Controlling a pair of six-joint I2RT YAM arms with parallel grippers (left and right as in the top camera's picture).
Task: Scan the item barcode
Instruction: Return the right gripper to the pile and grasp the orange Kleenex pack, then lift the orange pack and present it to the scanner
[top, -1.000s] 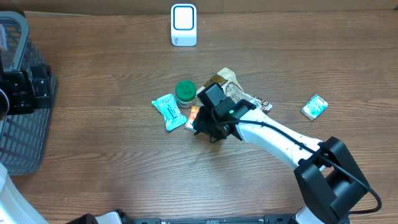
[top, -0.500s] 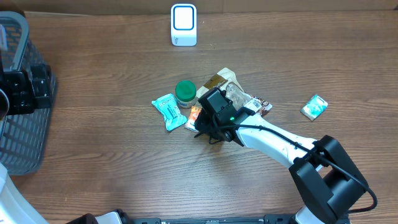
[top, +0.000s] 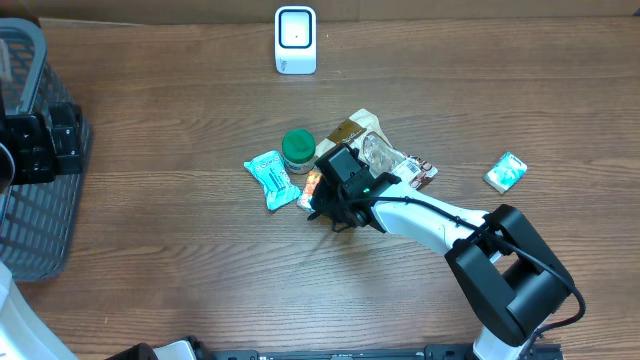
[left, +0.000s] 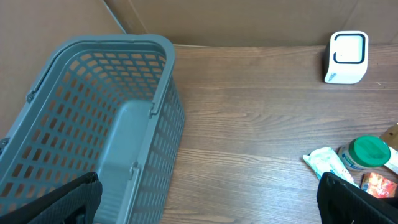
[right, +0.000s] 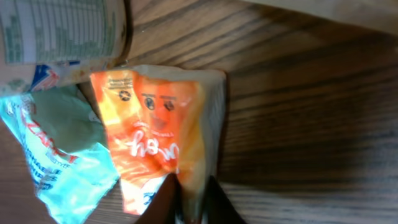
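The right end effector (right: 186, 204) clamps an edge of the crinkly orange packet (right: 155, 134) on the wood-grain bench (right: 298, 112). The left end effector (left: 211, 199) gapes wide beside the slotted basket (left: 93, 124).

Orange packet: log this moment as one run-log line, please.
step: grasp | right gripper: shut on orange packet edge | left gripper: open near basket | scanner: not yet reached

basket (top: 45, 215) left | scanner (top: 295, 40) rear | pouch (top: 270, 178) left of jar (top: 298, 148), sachet (right: 155, 124) before it | packet (top: 505, 171) far right
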